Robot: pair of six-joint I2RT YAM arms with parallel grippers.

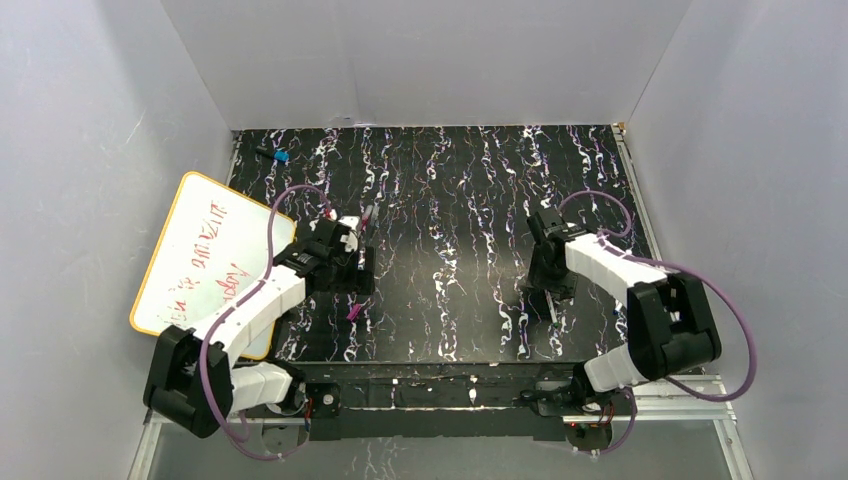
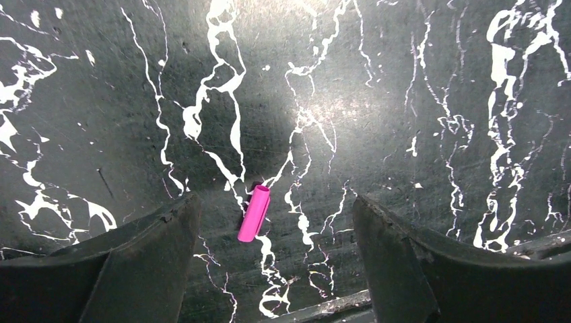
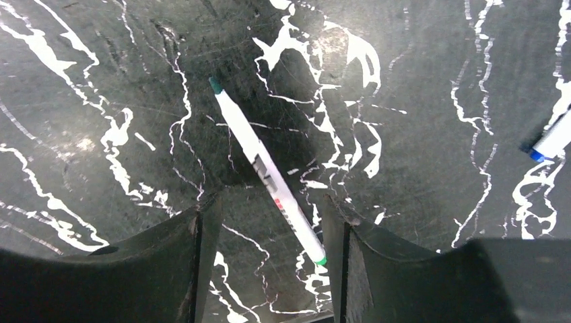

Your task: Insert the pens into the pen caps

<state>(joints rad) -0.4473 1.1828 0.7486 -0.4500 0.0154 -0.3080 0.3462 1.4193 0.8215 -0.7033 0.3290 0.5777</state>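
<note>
between open fingers on either side: a cap on the left, a pen on the right

on the left part of the table (image 2: 404, 101), the left end effector (image 2: 274, 200) hangs with its fingers spread wide and nothing in them. the magenta pen cap (image 2: 254, 213) lies flat in the gap beneath, a little off centre. its long axis points nearly straight ahead of the fingers, so they would close across its width. the right end effector (image 3: 271, 200) is likewise spread and empty over a white pen (image 3: 268, 170) with green ends. this pen lies on a diagonal through the gap, with one end between the fingers and the other well out ahead. a blue-ended pen (image 3: 555, 138) sits off to the side. each arm is nearest its own piece. in my judgement the right wrist needs a turn to meet the barrel squarely.
</note>
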